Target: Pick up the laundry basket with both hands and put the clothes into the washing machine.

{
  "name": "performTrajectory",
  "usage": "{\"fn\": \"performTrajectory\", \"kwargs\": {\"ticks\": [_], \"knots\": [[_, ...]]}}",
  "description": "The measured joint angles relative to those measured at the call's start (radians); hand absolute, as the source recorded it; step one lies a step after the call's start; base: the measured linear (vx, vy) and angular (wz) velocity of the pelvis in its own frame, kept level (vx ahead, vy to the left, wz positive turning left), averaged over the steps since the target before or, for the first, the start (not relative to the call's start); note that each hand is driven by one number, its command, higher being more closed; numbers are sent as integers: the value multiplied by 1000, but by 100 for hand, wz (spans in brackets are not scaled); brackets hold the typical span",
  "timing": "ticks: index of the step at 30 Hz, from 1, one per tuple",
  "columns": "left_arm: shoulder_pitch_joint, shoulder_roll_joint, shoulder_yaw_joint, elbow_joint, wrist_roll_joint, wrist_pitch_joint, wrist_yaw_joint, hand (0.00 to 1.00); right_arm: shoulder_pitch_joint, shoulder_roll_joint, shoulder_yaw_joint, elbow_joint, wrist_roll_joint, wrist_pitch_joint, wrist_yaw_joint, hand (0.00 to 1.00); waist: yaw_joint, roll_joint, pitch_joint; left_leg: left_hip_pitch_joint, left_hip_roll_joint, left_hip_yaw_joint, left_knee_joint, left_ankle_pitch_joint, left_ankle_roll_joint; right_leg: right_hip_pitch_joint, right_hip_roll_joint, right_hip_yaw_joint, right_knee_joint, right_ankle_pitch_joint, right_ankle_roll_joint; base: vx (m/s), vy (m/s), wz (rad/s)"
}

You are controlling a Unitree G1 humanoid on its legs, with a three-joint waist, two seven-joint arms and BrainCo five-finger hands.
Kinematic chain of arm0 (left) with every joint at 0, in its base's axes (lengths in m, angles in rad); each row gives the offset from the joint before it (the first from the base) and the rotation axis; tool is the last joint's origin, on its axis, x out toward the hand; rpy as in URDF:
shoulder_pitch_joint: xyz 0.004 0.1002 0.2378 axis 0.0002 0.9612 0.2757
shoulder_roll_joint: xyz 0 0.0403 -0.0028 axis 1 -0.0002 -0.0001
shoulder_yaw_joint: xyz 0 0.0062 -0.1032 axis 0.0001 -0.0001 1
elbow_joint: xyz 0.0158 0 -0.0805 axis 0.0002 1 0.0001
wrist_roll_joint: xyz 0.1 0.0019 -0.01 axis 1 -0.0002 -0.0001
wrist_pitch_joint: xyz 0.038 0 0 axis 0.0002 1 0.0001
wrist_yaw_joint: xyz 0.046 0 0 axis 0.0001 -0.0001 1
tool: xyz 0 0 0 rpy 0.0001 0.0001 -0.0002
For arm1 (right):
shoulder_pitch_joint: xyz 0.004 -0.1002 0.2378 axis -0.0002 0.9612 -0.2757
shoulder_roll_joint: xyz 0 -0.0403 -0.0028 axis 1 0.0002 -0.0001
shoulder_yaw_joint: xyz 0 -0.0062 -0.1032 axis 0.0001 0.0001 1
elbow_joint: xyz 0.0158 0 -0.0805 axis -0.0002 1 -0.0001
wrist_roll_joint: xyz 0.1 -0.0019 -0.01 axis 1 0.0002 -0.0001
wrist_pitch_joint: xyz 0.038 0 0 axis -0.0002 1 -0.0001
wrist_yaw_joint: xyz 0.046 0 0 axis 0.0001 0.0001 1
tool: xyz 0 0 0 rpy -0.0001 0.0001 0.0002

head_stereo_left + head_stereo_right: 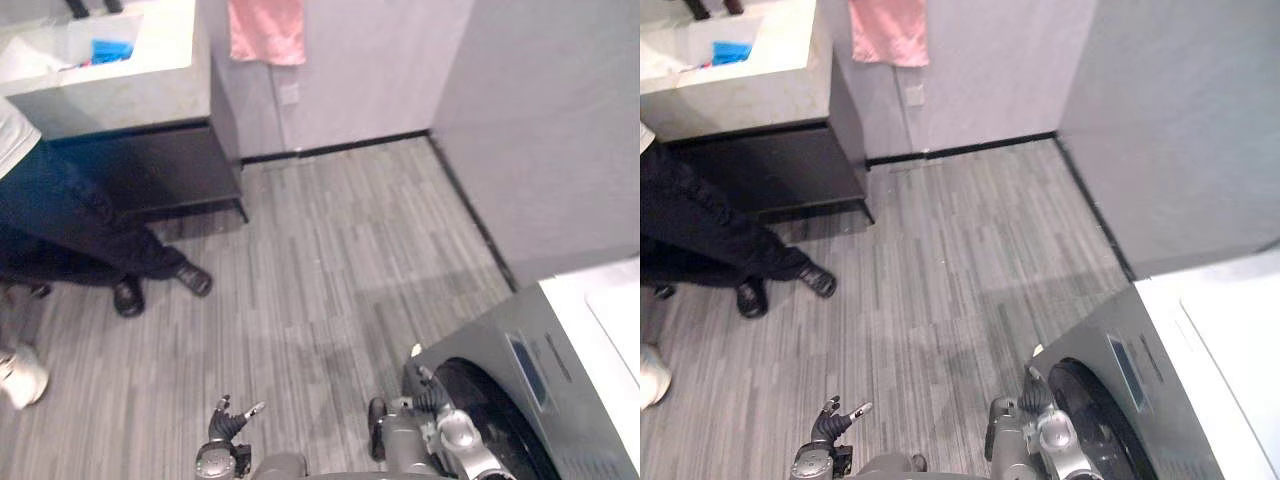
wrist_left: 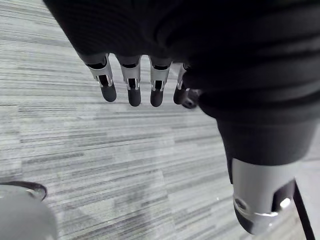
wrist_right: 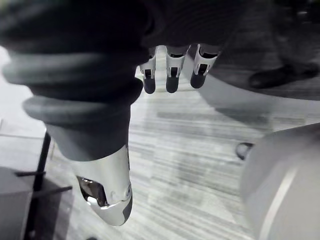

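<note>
The grey washing machine (image 1: pixel 545 375) stands at the lower right, its dark round door (image 1: pixel 478 408) facing the open floor. My right hand (image 1: pixel 422 392) hangs just in front of that door, low in the view. In the right wrist view its fingers (image 3: pixel 171 74) are straight, the thumb (image 3: pixel 106 186) is apart, and floor lies beyond them. My left hand (image 1: pixel 228 420) hovers over the floor at the bottom centre-left. The left wrist view shows its fingers (image 2: pixel 133 86) relaxed and holding nothing.
A person in dark trousers (image 1: pixel 70 225) and black shoes (image 1: pixel 190 278) stands at the left by a vanity counter (image 1: pixel 120 95) with a blue item (image 1: pixel 112 48) in its sink. A pink towel (image 1: pixel 267 30) hangs on the back wall. A grey wall (image 1: pixel 545 130) bounds the right.
</note>
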Motion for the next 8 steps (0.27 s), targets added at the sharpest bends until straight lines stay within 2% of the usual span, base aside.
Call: {"fn": "performTrajectory", "kwargs": {"ticks": [1, 3, 4, 5, 6, 7, 8], "knots": [[6, -11, 13, -22, -2, -1, 0, 0, 7, 12, 0, -17, 0, -2, -2, 0, 15, -9, 4, -27, 55, 84, 94, -3, 4, 65, 8, -24, -32, -8, -14, 305, -210, 52], [-2, -17, 11, -30, 0, -2, 0, 0, 5, 21, -6, -22, 0, -5, -7, 0, 26, -26, 5, -24, 105, 180, 88, -3, 5, 124, 3, -51, -65, -9, -16, 242, -142, 31], [-5, -24, 10, -30, 0, -2, -1, 0, 2, 23, -14, -32, 0, -6, -15, 0, 23, -30, 0, -26, 132, 240, 7, -3, 5, 160, 0, -70, -97, -9, -16, 257, -79, 39], [-11, -34, 8, -27, 1, -1, -1, 0, 3, 21, -31, -38, 0, -8, -21, 0, 20, -20, -7, -21, 139, 282, -197, 23, 14, 174, -4, -88, -120, -9, -14, 231, 12, 42], [-15, -35, -5, -22, 2, -1, -2, 0, 7, 13, -43, -32, -1, -7, -21, 0, 19, 3, -19, -15, 134, 279, -336, 155, 32, 174, 8, -98, -133, -10, -3, 214, 100, 25], [-23, -23, -20, -1, 2, 0, -2, 0, 4, 2, -46, 10, -1, -3, -21, 0, 22, 9, -30, 7, 126, 265, -422, 200, 12, 178, 19, -93, -155, -6, 16, 150, 118, 20], [-27, -14, -26, 5, 2, 0, -2, 0, 5, 5, -46, 16, -1, -3, -20, 0, 24, 3, -32, 18, 116, 264, -457, 206, 16, 180, 18, -94, -167, -1, 23, 93, 86, 9]]}}
